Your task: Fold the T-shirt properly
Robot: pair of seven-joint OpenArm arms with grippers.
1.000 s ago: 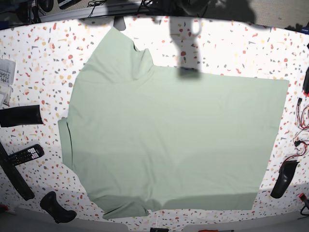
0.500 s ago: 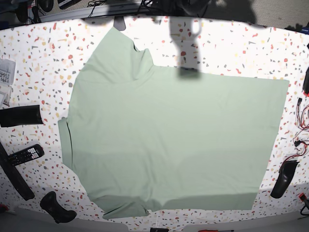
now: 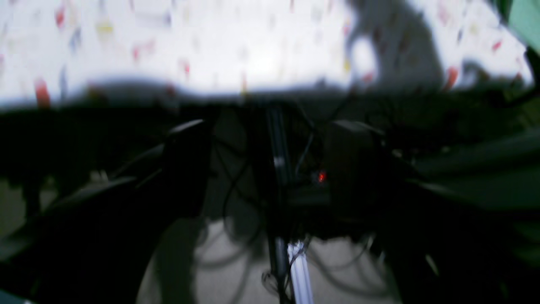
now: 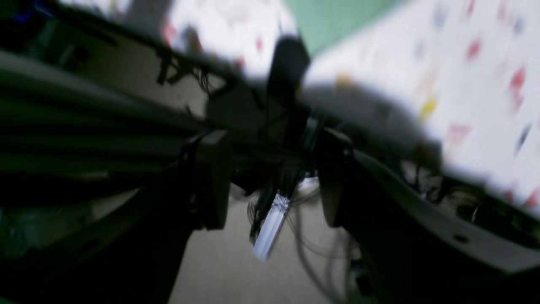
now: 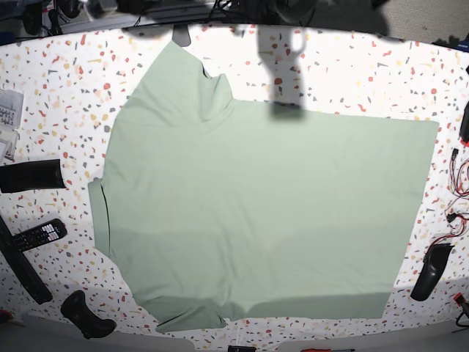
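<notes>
The T-shirt (image 5: 256, 205) is a large pale sage-green shirt lying flat and spread over most of the speckled table (image 5: 352, 66), one sleeve pointing to the far left corner. Neither gripper shows in the base view. The blurred left wrist view has my left gripper (image 3: 270, 169) open and empty beyond the table's far edge, with a sliver of T-shirt (image 3: 527, 21) at top right. Equally blurred, the right wrist view shows my right gripper (image 4: 274, 181) open and empty off the table, with a T-shirt (image 4: 333, 21) corner at the top.
Along the left edge lie a black cylinder (image 5: 33, 176), a remote (image 5: 40, 235), a black handle-like piece (image 5: 84, 315) and white packets (image 5: 7, 117). A black tool (image 5: 429, 271) and coloured cables (image 5: 458, 205) sit at the right edge.
The shirt and the objects on the table have not moved. Only the dark shapes beyond the far edge have shifted slightly.
</notes>
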